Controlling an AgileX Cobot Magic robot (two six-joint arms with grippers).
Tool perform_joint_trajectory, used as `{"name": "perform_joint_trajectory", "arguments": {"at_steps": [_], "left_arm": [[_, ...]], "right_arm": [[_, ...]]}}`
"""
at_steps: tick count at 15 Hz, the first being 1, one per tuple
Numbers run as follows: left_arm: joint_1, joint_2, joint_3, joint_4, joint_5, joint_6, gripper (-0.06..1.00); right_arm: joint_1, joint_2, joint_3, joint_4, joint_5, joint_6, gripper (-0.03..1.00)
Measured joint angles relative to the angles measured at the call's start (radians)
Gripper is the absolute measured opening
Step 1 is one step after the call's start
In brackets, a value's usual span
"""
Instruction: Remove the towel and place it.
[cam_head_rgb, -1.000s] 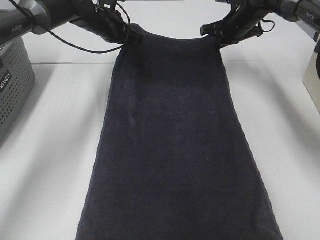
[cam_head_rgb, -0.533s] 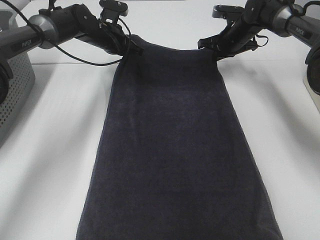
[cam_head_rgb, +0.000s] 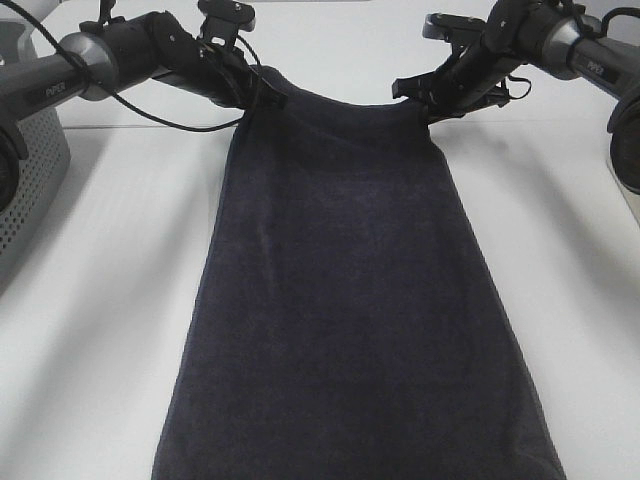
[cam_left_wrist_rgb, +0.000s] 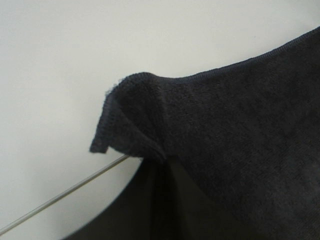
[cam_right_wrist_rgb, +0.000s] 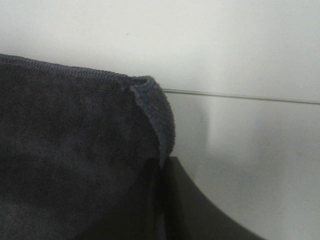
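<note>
Towel plain navy-black; basket grey perforated

Corner of the dark terry towel, its hemmed edge curled over, pinched between the closed jaws of the right gripper above the white table.

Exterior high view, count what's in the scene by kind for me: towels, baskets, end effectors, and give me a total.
Towels: 1, the dark towel, held by its two far corners.
Baskets: 1, the grey perforated basket, partly cut off at the left edge.
End effectors: 2, the left end effector and the right end effector.
Total: 4
</note>
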Motion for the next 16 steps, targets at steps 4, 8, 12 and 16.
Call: {"name": "perform_joint_trajectory", "arguments": {"at_steps": [4,8,12,16], "left_arm": [[0.0,0.014,0.0,-0.003,-0.041,-0.004,0.48],[0.0,0.037,0.0,-0.003,-0.042,-0.007,0.7],[0.0,0.012,0.0,-0.002,-0.006,-0.007,0.71],[0.0,-0.016,0.0,-0.002,0.063,-0.007,0.71]], "right_arm": [[0.0,0.0,0.0,0.002,-0.002,0.011,0.4],[-0.026,0.0,0.0,-0.007,0.004,0.045,0.71],[-0.035,-0.035,0.0,-0.011,0.139,0.045,0.73],[-0.035,-0.134,-0.009,-0.007,0.35,0.045,0.73]]}}
